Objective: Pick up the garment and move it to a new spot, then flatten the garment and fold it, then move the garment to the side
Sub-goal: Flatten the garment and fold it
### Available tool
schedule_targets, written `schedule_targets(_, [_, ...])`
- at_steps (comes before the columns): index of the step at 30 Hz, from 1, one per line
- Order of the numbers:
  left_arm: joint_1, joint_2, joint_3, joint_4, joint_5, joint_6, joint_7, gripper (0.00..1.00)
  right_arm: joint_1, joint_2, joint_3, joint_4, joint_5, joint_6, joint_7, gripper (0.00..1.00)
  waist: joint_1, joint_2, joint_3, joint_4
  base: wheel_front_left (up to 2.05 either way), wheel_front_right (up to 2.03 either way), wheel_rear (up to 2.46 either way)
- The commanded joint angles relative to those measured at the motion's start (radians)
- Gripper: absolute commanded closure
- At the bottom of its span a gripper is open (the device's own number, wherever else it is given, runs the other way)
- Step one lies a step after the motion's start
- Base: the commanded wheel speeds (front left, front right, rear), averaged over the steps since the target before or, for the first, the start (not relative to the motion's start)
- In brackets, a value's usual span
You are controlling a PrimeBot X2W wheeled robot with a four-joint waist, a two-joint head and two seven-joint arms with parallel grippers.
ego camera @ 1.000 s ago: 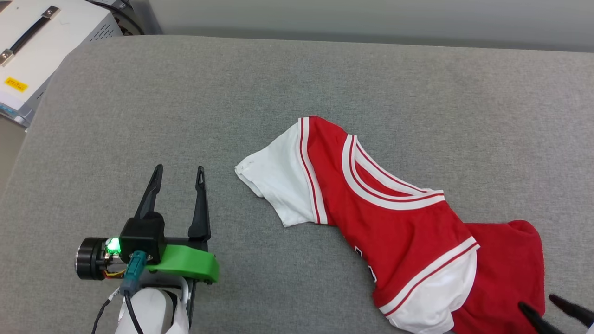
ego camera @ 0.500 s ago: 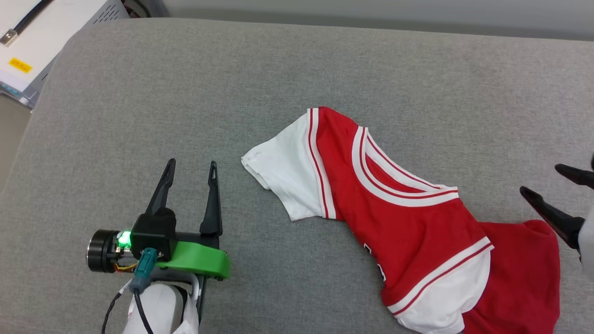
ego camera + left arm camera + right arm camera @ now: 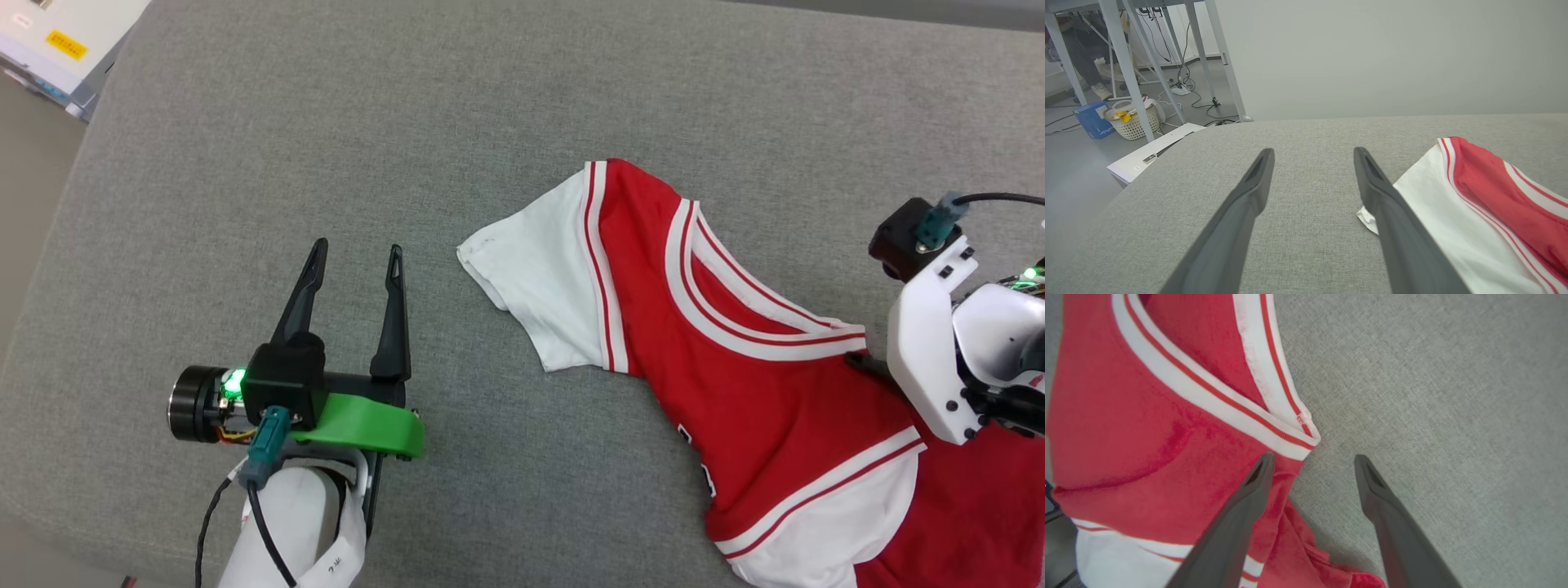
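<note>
The garment [image 3: 759,392] lies crumpled on the grey padded surface [image 3: 490,98], red with white sleeves and a striped collar; one white sleeve [image 3: 539,286] points left. My left gripper [image 3: 357,247] rests open just left of that sleeve, with nothing between its fingers. In the left wrist view the left gripper [image 3: 1312,152] shows the sleeve [image 3: 1453,220] beside its right finger. My right arm's white wrist [image 3: 939,351] hangs over the garment's right side. The right gripper [image 3: 1313,457] points down, open, astride the collar's corner [image 3: 1294,433], one finger over red cloth and the other over bare surface.
A white equipment case [image 3: 49,33] stands off the surface's far left corner. The surface's left edge drops to the floor. The left wrist view shows metal table legs [image 3: 1122,61], a wicker basket [image 3: 1133,118] and a blue box [image 3: 1092,118] on the floor beyond.
The head camera has tilted and shifted. My right gripper came up from the lower right and now hangs over the garment by the collar. The left gripper has stayed put, open.
</note>
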Motion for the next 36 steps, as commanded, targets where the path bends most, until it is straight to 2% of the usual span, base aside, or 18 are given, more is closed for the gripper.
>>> schedule_targets(1, [-0.022,-0.01,-0.003,-0.001,0.01,-0.002,-0.006,0.0,-0.025,0.001,0.036,0.033,0.001,-0.001,0.003,0.0,0.0,0.0038,0.034,0.026,0.0,0.0,0.0])
schedule_targets(6, [-0.04,-0.018,-0.005,0.002,0.01,-0.002,-0.006,0.0,-0.052,0.001,0.151,0.163,0.019,-0.001,-0.014,0.0,0.0,0.0038,0.063,0.039,0.0,0.0,0.0])
schedule_targets(10, [-0.045,-0.021,-0.001,0.005,0.01,-0.002,-0.006,0.0,-0.055,-0.006,0.227,0.205,0.046,-0.001,-0.039,0.0,0.0,0.0038,0.071,0.04,0.0,0.0,0.0])
schedule_targets(11, [-0.045,-0.021,0.001,0.005,0.011,-0.001,-0.006,0.0,-0.059,-0.005,0.237,0.207,0.052,-0.001,-0.054,0.87,0.0,0.0038,0.071,0.038,0.0,0.0,0.0])
schedule_targets(12, [-0.043,-0.022,0.005,0.006,0.012,0.0,-0.006,0.0,-0.066,-0.004,0.248,0.21,0.057,-0.001,-0.072,1.0,0.0,0.0038,0.069,0.033,0.0,0.0,0.0])
schedule_targets(17, [-0.035,-0.022,0.015,0.016,0.017,-0.004,-0.006,0.0,-0.098,-0.012,0.266,0.194,0.066,-0.001,-0.177,1.0,0.0,0.0038,0.04,0.013,0.0,0.0,0.0])
schedule_targets(23, [-0.002,-0.021,0.028,0.023,0.023,-0.006,-0.006,0.0,-0.088,-0.065,0.228,0.084,0.065,-0.001,-0.327,1.0,0.0,0.0038,-0.023,-0.014,0.0,0.0,0.0])
schedule_targets(29, [0.037,-0.018,0.04,0.023,0.026,-0.006,-0.006,0.0,-0.009,-0.131,0.111,-0.053,0.05,-0.001,-0.394,1.0,0.0,0.0038,-0.07,-0.044,0.0,0.0,0.0])
schedule_targets(36, [0.058,-0.019,0.042,0.016,0.027,-0.01,-0.006,0.0,0.102,-0.177,-0.086,-0.162,0.014,-0.001,-0.366,1.0,0.0,0.0038,-0.073,-0.061,0.0,0.0,0.0])
